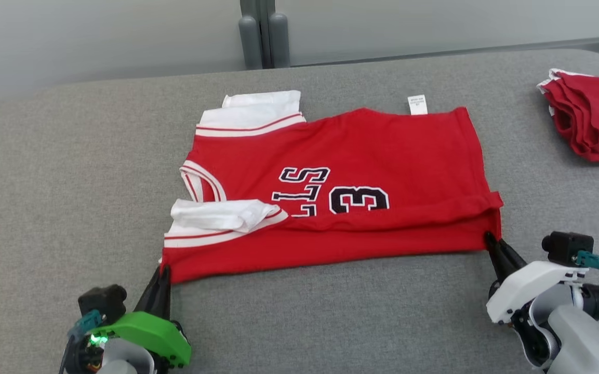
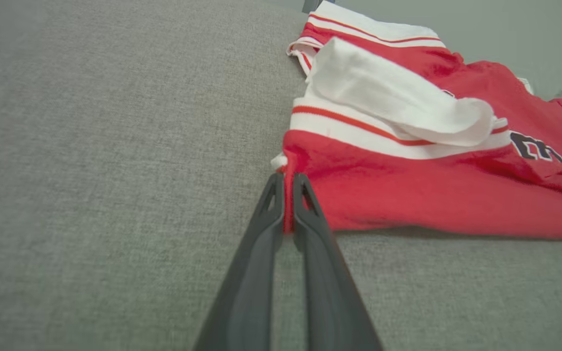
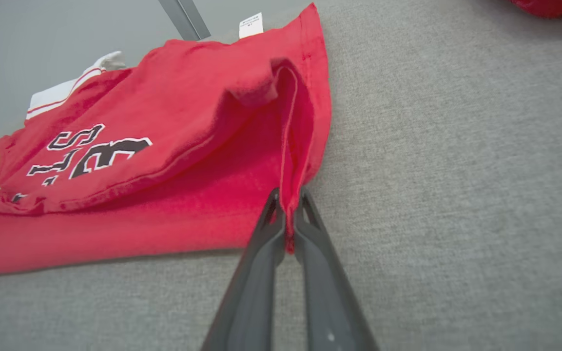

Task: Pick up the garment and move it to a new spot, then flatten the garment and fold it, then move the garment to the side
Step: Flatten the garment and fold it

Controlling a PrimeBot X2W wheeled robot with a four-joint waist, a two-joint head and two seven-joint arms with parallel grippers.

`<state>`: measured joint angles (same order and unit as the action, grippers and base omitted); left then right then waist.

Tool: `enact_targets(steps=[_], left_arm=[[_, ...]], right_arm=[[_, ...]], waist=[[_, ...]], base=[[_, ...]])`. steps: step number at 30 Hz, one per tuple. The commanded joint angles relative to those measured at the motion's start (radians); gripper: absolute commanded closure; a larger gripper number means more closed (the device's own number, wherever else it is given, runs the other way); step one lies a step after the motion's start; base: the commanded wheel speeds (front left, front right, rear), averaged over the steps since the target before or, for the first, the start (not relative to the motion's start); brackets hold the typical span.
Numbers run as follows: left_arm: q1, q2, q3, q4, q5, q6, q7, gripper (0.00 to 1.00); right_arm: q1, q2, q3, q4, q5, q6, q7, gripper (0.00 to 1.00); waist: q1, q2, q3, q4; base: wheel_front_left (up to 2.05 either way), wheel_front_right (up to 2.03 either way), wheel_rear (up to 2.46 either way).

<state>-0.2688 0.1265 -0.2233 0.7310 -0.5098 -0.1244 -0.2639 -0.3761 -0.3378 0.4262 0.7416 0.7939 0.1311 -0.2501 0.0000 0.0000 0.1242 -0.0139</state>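
The garment [image 1: 351, 171] is a red jersey with white trim, white sleeves and black lettering, lying partly folded on the grey table [image 1: 60, 171], its near edge doubled over. My left gripper [image 1: 163, 270] is shut on the garment's near left corner; in the left wrist view the red cloth [image 2: 407, 195] is pinched between the dark fingers [image 2: 261, 229]. My right gripper [image 1: 488, 238] is shut on the near right corner, where the red hem [image 3: 288, 146] rises from between its fingers [image 3: 310, 229].
A second red garment [image 1: 590, 117] lies bunched at the table's far right edge. A grey post [image 1: 263, 36] stands behind the table against the pale wall. Bare grey cloth surface lies to the left and along the near side.
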Motion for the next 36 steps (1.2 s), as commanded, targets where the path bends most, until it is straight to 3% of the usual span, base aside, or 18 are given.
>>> enact_targets(steps=[1, 12, 16, 17, 18, 19, 20, 36], left_arm=[[0.041, 0.005, 0.017, -0.018, -0.008, -0.003, 0.0, 1.0], [0.265, -0.026, 0.043, -0.186, 0.019, 0.022, 0.0, 1.0], [0.296, -0.031, 0.036, -0.21, 0.016, 0.032, 0.0, 1.0], [0.301, -0.032, 0.034, -0.211, 0.017, 0.034, 0.0, 0.91], [0.301, -0.032, 0.034, -0.216, 0.021, 0.037, 0.0, 0.58], [0.3, -0.032, 0.037, -0.22, 0.023, 0.038, 0.0, 0.06], [0.301, -0.032, 0.037, -0.223, 0.028, 0.038, 0.0, 0.0], [0.277, -0.027, 0.155, -0.459, 0.178, 0.078, 0.0, 0.0]], right_arm=[[0.031, -0.011, 0.004, -0.017, 0.006, -0.001, -0.008, 1.0], [0.3, -0.076, -0.069, -0.205, 0.033, -0.002, 0.008, 1.0], [0.371, -0.064, -0.121, -0.263, 0.017, -0.002, 0.036, 1.0], [0.381, -0.06, -0.131, -0.272, 0.009, -0.002, 0.044, 0.7], [0.389, -0.054, -0.141, -0.283, -0.001, -0.002, 0.051, 0.22], [0.394, -0.046, -0.152, -0.291, -0.007, -0.002, 0.054, 0.0], [0.398, -0.035, -0.163, -0.299, -0.019, -0.001, 0.06, 0.0], [0.385, 0.075, -0.312, -0.509, -0.298, -0.001, 0.008, 0.0]], waist=[[0.0, 0.0, -0.035, 0.004], [0.0, 0.0, -0.077, 0.021], [0.0, 0.0, -0.081, 0.009], [0.0, 0.0, -0.083, 0.005], [0.0, 0.0, -0.084, 0.001], [0.0, 0.0, -0.086, -0.001], [0.0, 0.0, -0.089, -0.004], [0.0, 0.0, -0.125, -0.014]], base=[[0.0, 0.0, 0.0], [0.0, 0.0, 0.0], [0.0, 0.0, 0.0], [0.0, 0.0, 0.0], [0.0, 0.0, 0.0], [0.0, 0.0, 0.0], [0.0, 0.0, 0.0], [0.0, 0.0, 0.0]])
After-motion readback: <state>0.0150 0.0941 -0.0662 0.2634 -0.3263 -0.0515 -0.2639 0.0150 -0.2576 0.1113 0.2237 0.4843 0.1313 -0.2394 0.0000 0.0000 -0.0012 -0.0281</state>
